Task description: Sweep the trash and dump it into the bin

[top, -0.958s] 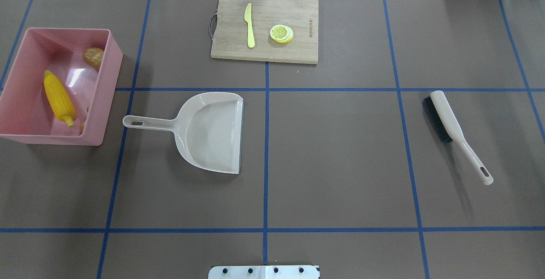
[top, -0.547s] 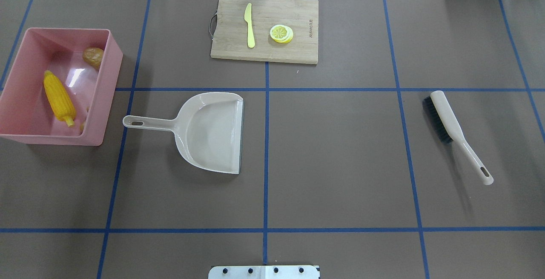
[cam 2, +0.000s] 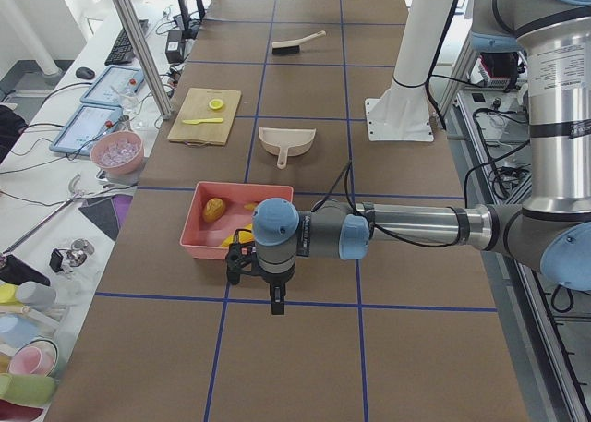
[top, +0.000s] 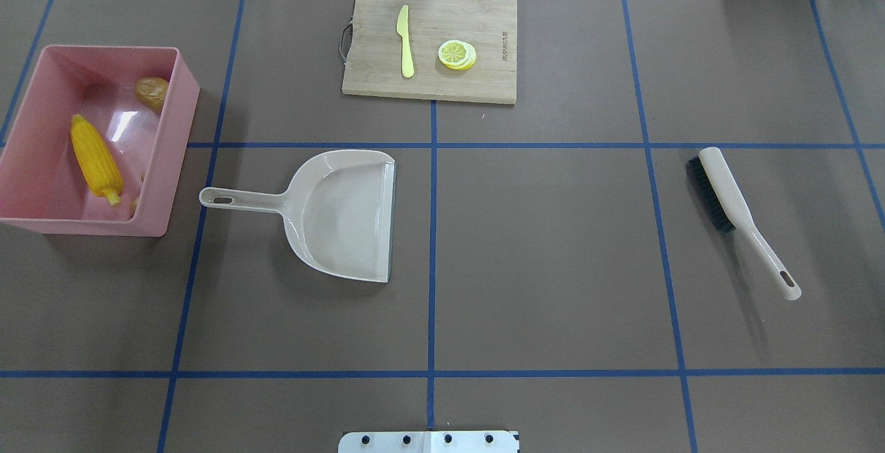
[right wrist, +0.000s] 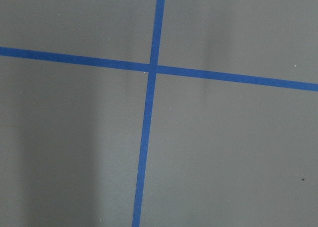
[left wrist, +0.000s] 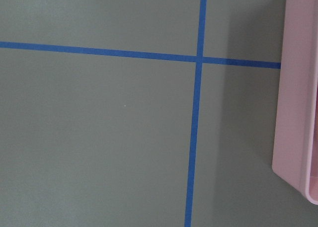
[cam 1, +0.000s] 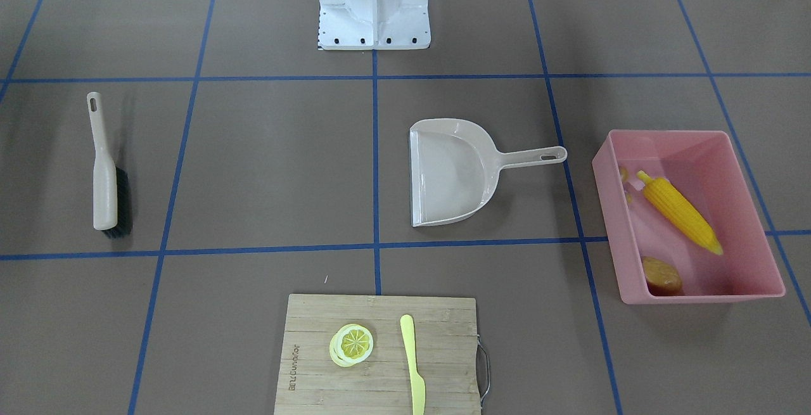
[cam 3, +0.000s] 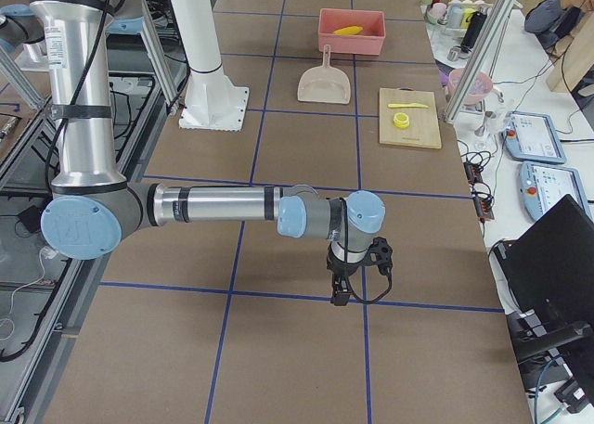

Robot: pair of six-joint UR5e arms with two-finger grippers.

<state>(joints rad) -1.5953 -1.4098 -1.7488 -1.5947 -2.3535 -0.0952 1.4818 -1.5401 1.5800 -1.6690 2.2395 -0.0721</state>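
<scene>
Lying in the bin (top: 176, 142), corn (top: 97, 160) sits near the left jaws.

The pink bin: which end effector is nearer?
Left. The left end effector hangs just beside the pink bin; the right end effector hangs at the opposite end of the table.

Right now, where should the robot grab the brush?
Probably by the slim handle of the brush, coming straight down from above. It lies flat on the table, bristles out to one side, and the bare handle points back toward the robot's right side.
</scene>
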